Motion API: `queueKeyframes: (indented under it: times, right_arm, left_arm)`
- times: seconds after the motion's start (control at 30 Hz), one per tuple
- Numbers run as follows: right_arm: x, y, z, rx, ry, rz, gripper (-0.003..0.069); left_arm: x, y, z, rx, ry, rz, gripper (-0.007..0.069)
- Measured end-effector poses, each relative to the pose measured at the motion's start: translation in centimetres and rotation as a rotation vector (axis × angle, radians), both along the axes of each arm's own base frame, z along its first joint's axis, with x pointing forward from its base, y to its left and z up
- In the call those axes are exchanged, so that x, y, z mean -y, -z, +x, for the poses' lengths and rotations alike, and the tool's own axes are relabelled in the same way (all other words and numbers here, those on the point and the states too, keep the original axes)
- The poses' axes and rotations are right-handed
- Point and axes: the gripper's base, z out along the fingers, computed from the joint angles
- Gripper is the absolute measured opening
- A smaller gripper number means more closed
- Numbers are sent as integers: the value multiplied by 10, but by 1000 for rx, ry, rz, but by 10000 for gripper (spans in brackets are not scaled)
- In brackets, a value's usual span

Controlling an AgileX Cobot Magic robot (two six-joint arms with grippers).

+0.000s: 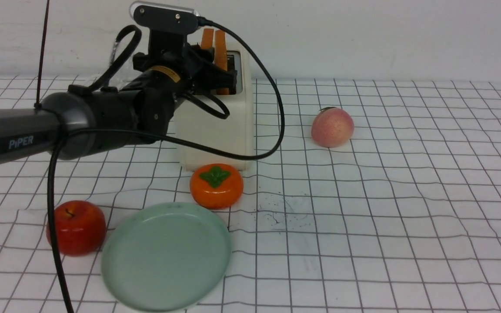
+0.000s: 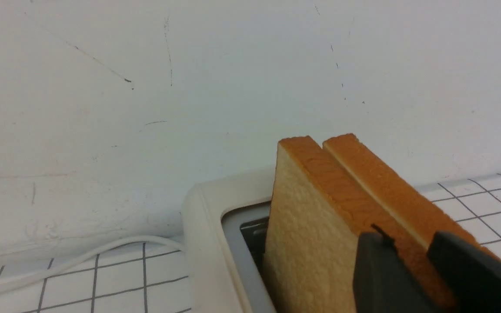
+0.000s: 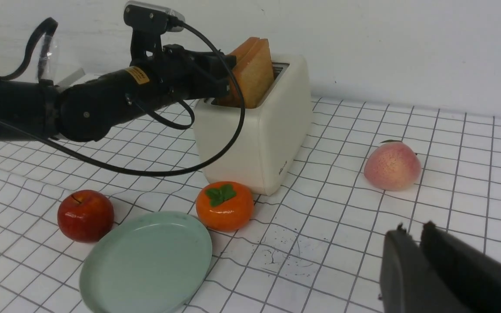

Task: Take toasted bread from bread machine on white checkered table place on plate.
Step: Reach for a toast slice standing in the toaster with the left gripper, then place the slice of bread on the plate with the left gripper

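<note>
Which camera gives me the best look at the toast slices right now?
Left wrist view: both toast slices appear close up, faces and crusts sharp, standing in the bread machine. Right wrist view shows them smaller, angled. Front view shows only thin crust edges behind the left arm.

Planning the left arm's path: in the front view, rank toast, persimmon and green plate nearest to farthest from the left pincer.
1. toast, at the left pincer, in the toaster
2. persimmon, before the toaster's front
3. green plate, closest to the camera
</note>
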Motion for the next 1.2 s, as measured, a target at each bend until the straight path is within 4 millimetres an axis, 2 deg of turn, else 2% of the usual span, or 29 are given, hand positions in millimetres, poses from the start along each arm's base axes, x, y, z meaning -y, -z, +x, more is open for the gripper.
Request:
queueKeyframes:
  times: [0.1,0.37,0.47,0.6,0.63,0.67,0.7,0.73,0.87,0.93,1.0,1.2]
  right_arm:
    - [0,0,0,0,0,0,67]
    - [0,0,0,-1,-2,3,71]
    - [0,0,0,-1,-3,5,70]
    - [0,0,0,-1,-3,5,69]
    - [0,0,0,-1,-3,5,69]
    - [0,0,0,-1,-3,5,69]
    - [0,0,0,-1,-3,5,69]
    - [0,0,0,-1,-3,5,69]
    - [0,0,0,-1,-3,6,70]
    - [0,0,0,-1,-3,6,69]
    - [0,0,0,-1,-3,6,66]
    - [0,0,0,-1,-3,6,13]
  left_arm:
    - [0,0,0,-1,0,-2,59]
    - [0,-1,0,7,-2,-3,56]
    - [-1,-7,-2,21,-2,-8,56]
    - [-4,-29,-9,70,-3,-27,56]
    - [-6,-45,-15,110,-6,-41,56]
    - [-6,-45,-15,110,-6,-41,56]
    - [-9,-60,-21,152,-9,-56,56]
    - [-9,-62,-22,158,-10,-58,56]
    - [-17,-99,-40,238,-9,-71,56]
    - [-19,-111,-47,248,-5,-59,56]
    - [-22,-122,-56,237,5,-50,56]
    - [-32,-161,-109,24,118,-83,56]
